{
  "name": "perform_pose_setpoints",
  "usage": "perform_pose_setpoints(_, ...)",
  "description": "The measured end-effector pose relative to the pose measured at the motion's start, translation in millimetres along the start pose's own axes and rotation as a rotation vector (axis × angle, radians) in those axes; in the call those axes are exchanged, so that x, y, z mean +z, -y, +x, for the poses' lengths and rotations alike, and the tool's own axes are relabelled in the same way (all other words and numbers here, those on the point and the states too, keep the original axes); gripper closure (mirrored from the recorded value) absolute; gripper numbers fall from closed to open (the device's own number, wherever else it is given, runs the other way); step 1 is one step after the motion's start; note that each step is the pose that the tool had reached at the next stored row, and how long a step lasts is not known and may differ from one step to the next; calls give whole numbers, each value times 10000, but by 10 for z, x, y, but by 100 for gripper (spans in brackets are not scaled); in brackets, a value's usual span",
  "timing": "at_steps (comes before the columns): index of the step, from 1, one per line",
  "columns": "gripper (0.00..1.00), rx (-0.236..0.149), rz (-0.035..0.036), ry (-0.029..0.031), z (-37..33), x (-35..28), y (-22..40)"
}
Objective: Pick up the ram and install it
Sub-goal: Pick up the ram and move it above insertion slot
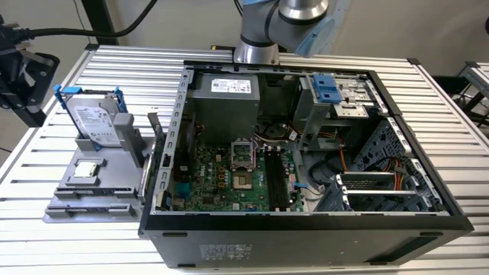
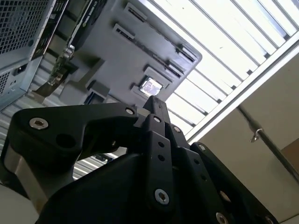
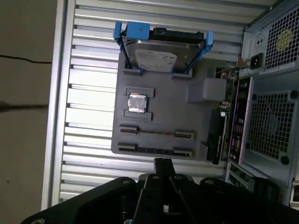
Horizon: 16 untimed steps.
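The ram (image 3: pixel 154 151) is a long, narrow dark stick standing on edge between two small clips of the grey holder tray (image 3: pixel 161 102). A thinner strip (image 3: pixel 156 133) sits in the parallel pair of clips beside it. My gripper (image 3: pixel 162 162) hovers above the tray's edge, close to the ram, with its black fingers (image 2: pixel 156 105) pressed together and nothing between them. In the exterior view the tray (image 1: pixel 114 153) lies to the left of the open computer case (image 1: pixel 306 229). The motherboard's black slots (image 1: pixel 275 177) run crosswise inside the case.
A silver hard drive in a blue-handled bracket (image 3: pixel 156 53) stands upright at one end of the tray. A small square processor chip (image 3: pixel 138 103) lies mid-tray. The case's rear panel (image 3: pixel 266 121) rises right beside the tray. Everything rests on a slatted metal table (image 1: pixel 122 63).
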<state>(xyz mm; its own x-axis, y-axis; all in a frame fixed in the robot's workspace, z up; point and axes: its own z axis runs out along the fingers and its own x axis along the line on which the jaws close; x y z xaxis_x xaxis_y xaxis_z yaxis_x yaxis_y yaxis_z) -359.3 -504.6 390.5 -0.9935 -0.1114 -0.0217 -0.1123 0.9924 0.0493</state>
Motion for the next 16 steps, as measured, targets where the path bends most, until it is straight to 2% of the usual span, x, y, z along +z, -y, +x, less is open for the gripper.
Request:
perform_pose_setpoints(13,100,-2042,-44,-101,0,-1,0)
perform_pose_setpoints(16,100,-2314,-49,-114,0,-1,0)
